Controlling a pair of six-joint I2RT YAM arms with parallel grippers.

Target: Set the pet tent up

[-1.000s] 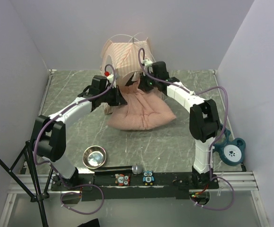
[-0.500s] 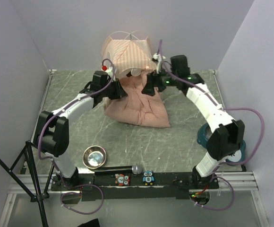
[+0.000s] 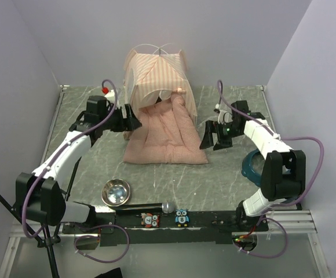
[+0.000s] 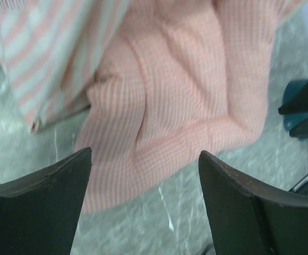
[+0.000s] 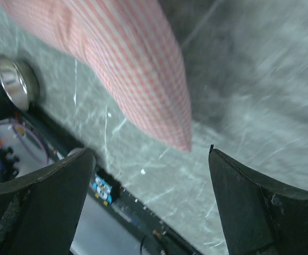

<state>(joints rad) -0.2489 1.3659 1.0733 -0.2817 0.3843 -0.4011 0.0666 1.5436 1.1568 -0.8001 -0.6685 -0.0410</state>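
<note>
- At 6 o'clock, on the rail by the arm bases, I see two owl figures (image 3: 182,218) side by side.
- At 7 o'clock a steel bowl (image 3: 116,192) sits on the grey marbled table (image 3: 226,174), upright and well apart from the fabric.
- At 4 o'clock there is a teal round thing (image 3: 250,166), partly hidden behind the right arm; I cannot tell what it is.
- The right jaws are spread wide with nothing between them. They hang at 3 o'clock of the pink cushion (image 3: 167,136), just beside its edge but not touching it.
- That cushion lies mid-table. Its near end is flat and its far end rises into the tent's doorway.
- The left jaws are also spread wide and empty, at 9 o'clock of the cushion by the tent's near left corner. My left wrist view shows cushion and striped cloth beyond the fingers.
- The pet tent (image 3: 156,69) stands at 12 o'clock against the back wall, domed, with thin white poles crossing on top and its opening facing 6 o'clock.
</note>
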